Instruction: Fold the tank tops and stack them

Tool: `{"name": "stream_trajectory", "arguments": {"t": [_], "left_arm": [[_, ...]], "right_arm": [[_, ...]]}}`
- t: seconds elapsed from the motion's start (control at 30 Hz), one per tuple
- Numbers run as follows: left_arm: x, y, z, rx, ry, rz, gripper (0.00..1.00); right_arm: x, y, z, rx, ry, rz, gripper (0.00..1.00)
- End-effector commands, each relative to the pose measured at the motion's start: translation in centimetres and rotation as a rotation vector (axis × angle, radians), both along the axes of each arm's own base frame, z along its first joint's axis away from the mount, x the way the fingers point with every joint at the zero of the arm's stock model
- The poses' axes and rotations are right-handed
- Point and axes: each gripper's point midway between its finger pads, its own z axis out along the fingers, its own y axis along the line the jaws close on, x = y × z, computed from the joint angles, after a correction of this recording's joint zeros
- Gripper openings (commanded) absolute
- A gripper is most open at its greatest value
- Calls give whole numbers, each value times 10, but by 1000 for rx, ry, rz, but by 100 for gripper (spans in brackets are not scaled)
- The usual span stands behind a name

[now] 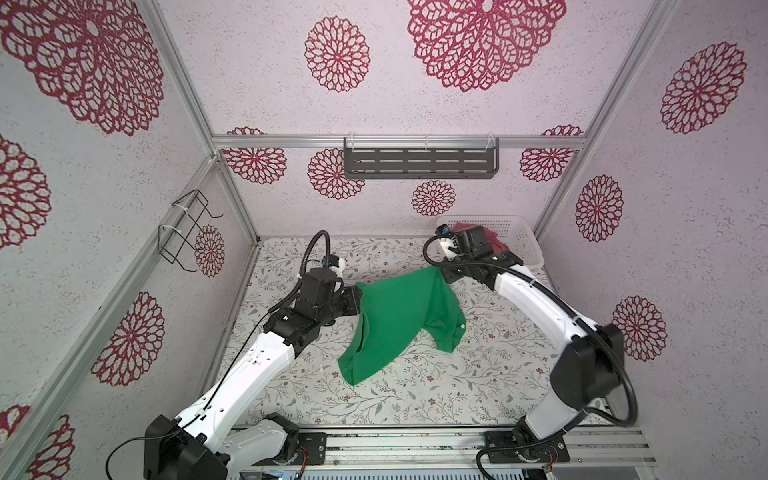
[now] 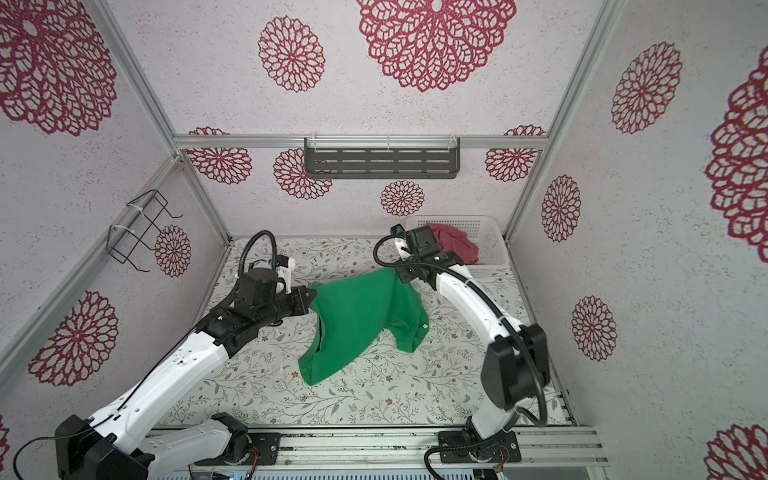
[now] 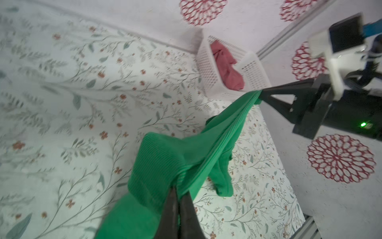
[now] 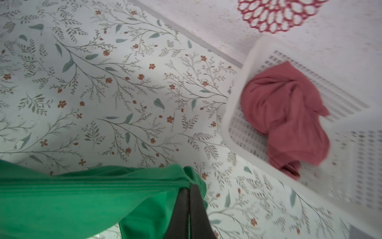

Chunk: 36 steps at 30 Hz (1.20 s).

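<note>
Tank tops number two. The bright green ribbed cloth tank top point(image 1: 399, 316) point(image 2: 357, 320) is lifted over the middle of the floral-printed table surface point(image 1: 415, 395), stretched between two grippers. Its upper edge is pulled taut from left to right. The rest sags toward the near side in loose folds, and whether the lowest fold touches the table cannot be told.

The left gripper point(image 1: 356, 296) point(image 3: 178, 196) has its two dark fingers pressed together on a bunched edge of this garment at its left end. The right gripper point(image 1: 443, 277) point(image 4: 189, 191) likewise pinches a gathered corner at the far right end. The left wrist view shows that corner drawn into a thin strand at the fingertips.

The dusty pinkish red cloth tank top point(image 2: 455, 245) point(image 4: 289, 115) lies crumpled in one white perforated plastic basket point(image 2: 494, 245) point(image 4: 233, 115), which sits in the far right corner of the table against the back wall. It is well apart from the green garment, and no gripper touches it.

On the walls are one dark slotted metal shelf point(image 1: 419, 162) at the back and one black wire rack point(image 1: 183, 232) on the left.
</note>
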Motion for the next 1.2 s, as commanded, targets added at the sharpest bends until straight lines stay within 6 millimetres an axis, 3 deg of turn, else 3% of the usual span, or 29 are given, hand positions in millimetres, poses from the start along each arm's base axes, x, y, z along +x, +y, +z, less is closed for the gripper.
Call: {"name": "stream_trajectory", "arguments": {"t": [0.0, 0.07, 0.13, 0.17, 0.2, 0.23, 0.3, 0.37, 0.53, 0.67, 0.83, 0.93, 1.03, 1.1, 1.17], "left_arm": [[-8, 25, -7, -101, 20, 105, 0], [-15, 40, -26, -111, 60, 152, 0], [-21, 55, -40, -136, 86, 197, 0], [-22, 62, -44, -147, 92, 220, 0], [-24, 71, -46, -161, 91, 247, 0], [-24, 80, -49, -172, 91, 279, 0], [-25, 97, -54, -181, 92, 335, 0], [-24, 110, -60, -173, 99, 375, 0], [-13, 118, -74, -133, 133, 367, 0], [-1, 114, -75, -129, 140, 333, 0], [1, 122, -77, -50, 157, 337, 0], [0, 128, -77, -14, 160, 354, 0], [2, 125, -77, -25, 160, 340, 0], [5, 124, -78, -44, 155, 340, 0], [9, 122, -78, -59, 149, 341, 0]], "right_arm": [[38, 56, 30, 130, -69, 146, 0], [56, 93, 36, 181, -56, 194, 5], [63, 124, 49, 227, -53, 210, 55], [64, 131, 60, 250, -62, 207, 75], [64, 132, 65, 266, -54, 185, 92], [63, 127, 68, 278, -40, 136, 94], [57, 103, 54, 250, 6, 6, 91], [33, 85, 24, 239, 71, -61, 85], [-41, 30, -80, 167, 270, -231, 54], [-53, 6, -132, 87, 319, -320, 37], [-35, 4, -179, 28, 368, -365, 31], [-10, 7, -193, 40, 353, -370, 30], [33, 19, -191, 65, 294, -331, 29], [68, 32, -181, 76, 216, -290, 31], [91, 42, -161, 86, 169, -269, 39]]}}
